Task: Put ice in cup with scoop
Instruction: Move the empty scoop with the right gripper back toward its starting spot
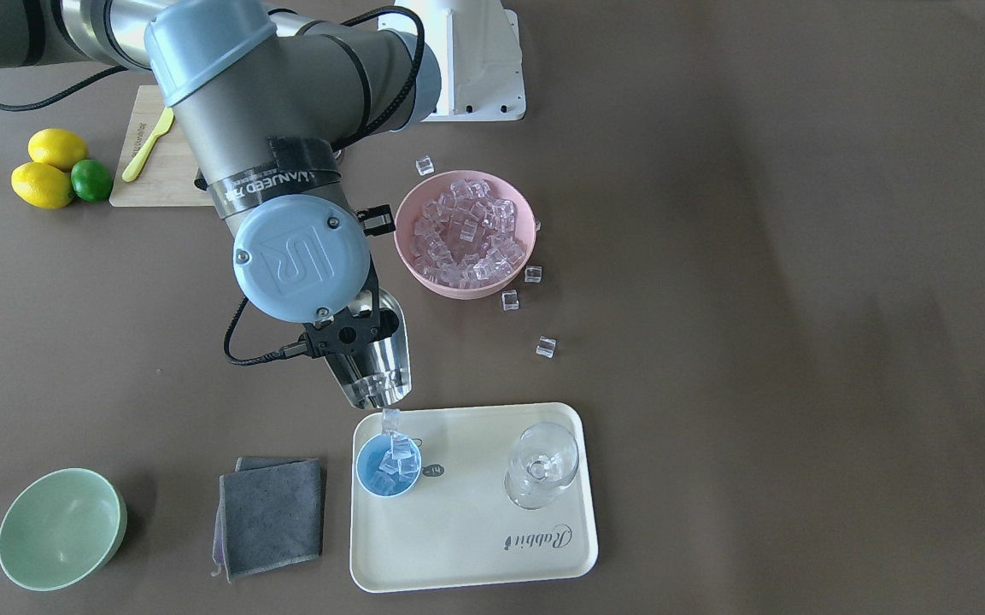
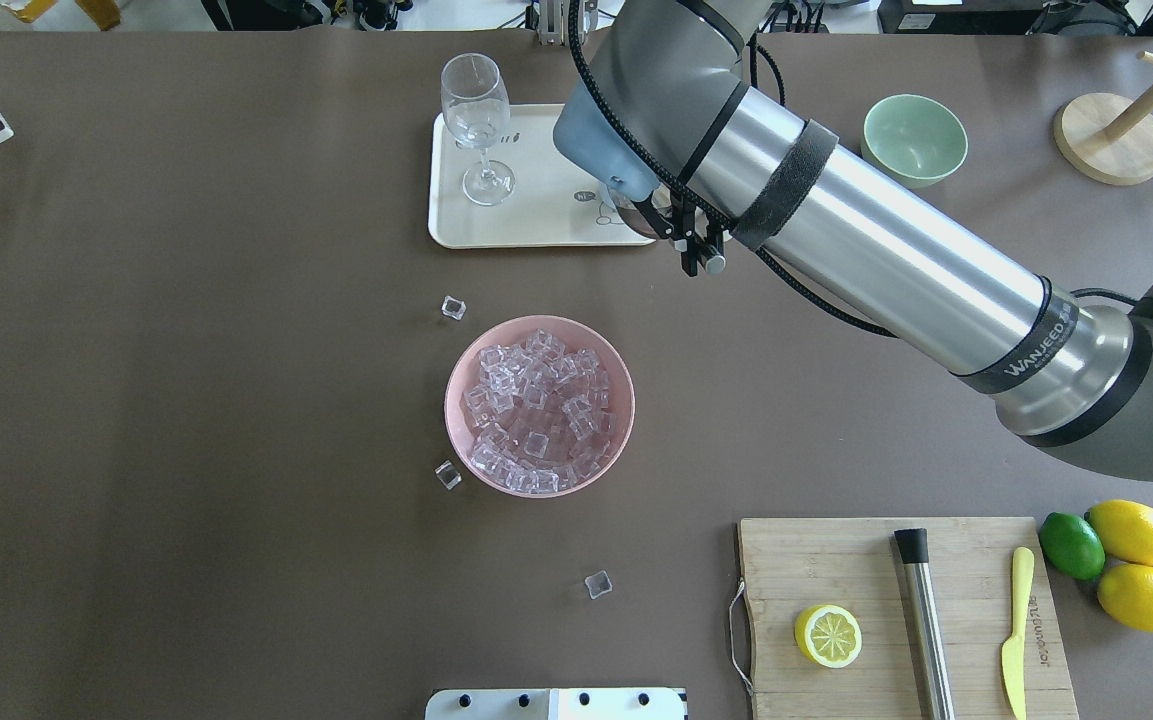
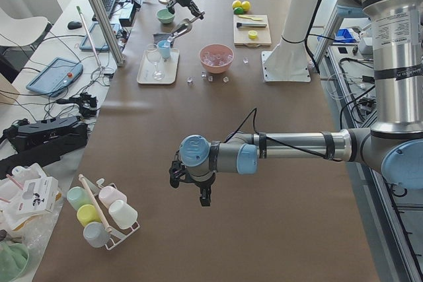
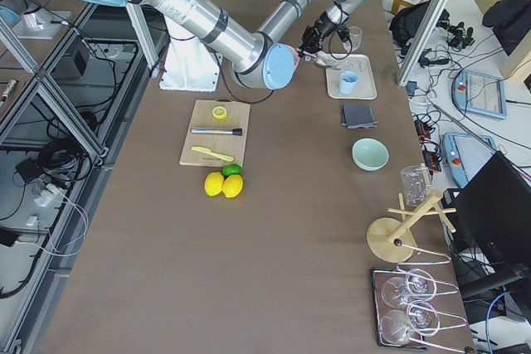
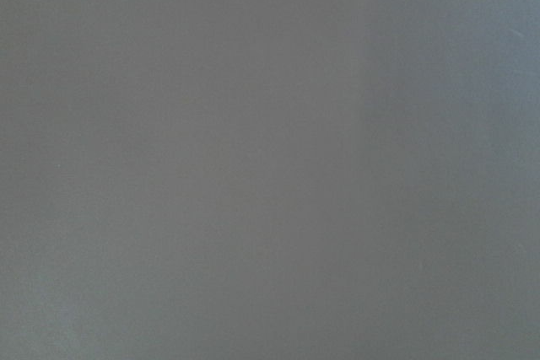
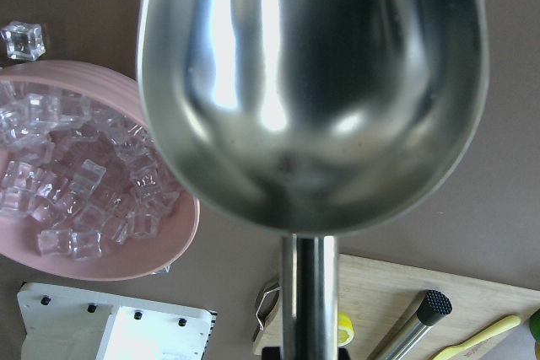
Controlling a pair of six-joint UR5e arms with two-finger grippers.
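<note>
- Ice [image 1: 396, 461] fills the light-blue cup [image 1: 370, 478], which stands at one corner of a cream tray [image 1: 475, 547]. A single cube [image 1: 390, 420] shows between the cup's rim and the lip of the scoop just above it.
- The steel scoop [image 1: 377, 359] hangs tilted with its mouth down toward the cup. The right wrist view shows its handle running back toward the camera.
- The right gripper [image 1: 354, 325] carries the scoop by the handle, its fingers closed on it, though the wrist hides most of them in the front view.
- A pink bowl [image 1: 466, 290] stands on the table near the tray, heaped with more ice [image 1: 466, 231].
- Five loose cubes [image 1: 546, 346] lie scattered on the brown table around the bowl.
- A clear stemmed glass [image 1: 541, 465] stands upright on the tray, well apart from the cup.
- A grey cloth [image 1: 272, 515] lies just beside the tray, and a pale green bowl [image 1: 61, 528] sits beyond it.
- The left gripper [image 3: 176, 175] hovers over the table far from the tray. It appears only in the side view, with its fingers spread.
- The left wrist camera shows only plain grey surface.
</note>
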